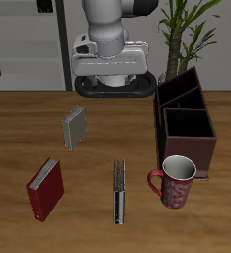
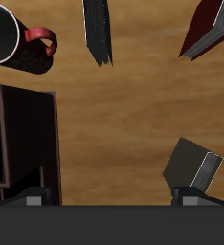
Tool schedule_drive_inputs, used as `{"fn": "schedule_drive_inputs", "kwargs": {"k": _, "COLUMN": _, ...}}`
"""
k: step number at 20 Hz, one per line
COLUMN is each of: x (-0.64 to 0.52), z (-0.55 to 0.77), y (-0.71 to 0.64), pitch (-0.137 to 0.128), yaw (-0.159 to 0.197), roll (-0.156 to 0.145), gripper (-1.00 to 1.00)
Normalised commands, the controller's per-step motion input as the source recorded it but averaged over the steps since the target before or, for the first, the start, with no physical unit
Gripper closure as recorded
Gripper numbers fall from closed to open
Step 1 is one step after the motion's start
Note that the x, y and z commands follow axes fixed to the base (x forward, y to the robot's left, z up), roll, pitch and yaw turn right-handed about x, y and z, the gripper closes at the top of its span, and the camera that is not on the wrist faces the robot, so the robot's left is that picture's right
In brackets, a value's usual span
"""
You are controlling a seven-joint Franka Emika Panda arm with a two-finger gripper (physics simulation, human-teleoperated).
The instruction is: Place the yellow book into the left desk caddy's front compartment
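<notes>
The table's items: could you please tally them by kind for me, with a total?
Books: 3, namely the yellow book, the dark red book and the thin dark striped book.
Desk caddies: 1, the left desk caddy.
Mugs: 1, the red patterned mug.
Total: 5.

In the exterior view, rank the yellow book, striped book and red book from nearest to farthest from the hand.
Hand: high at the table's back.
1. Yellow book, just forward of the base.
2. Striped book, near the front edge.
3. Red book, front edge, farther sideways; close to 2.
</notes>
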Motion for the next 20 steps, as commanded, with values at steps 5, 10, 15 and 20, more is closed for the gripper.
{"fn": "schedule_drive_inputs", "kwargs": {"k": 5, "x": -0.21, "z": -0.10, "y": -0.15, "pitch": -0.032, "yaw": -0.034, "roll": 0.018, "gripper": -1.00}}
{"fn": "schedule_drive_inputs", "kwargs": {"k": 10, "x": -0.19, "z": -0.14, "y": -0.42, "pitch": -0.028, "yaw": -0.002, "roll": -0.040, "gripper": -1.00}}
{"fn": "schedule_drive_inputs", "kwargs": {"k": 15, "x": -0.20, "z": -0.06, "y": -0.41, "pitch": -0.046, "yaw": -0.025, "roll": -0.038, "gripper": -1.00}}
{"fn": "schedule_drive_inputs", "kwargs": {"k": 20, "x": -0.14, "z": -0.05, "y": -0.37, "pitch": -0.052, "yaw": -0.022, "roll": -0.033, "gripper": -1.00}}
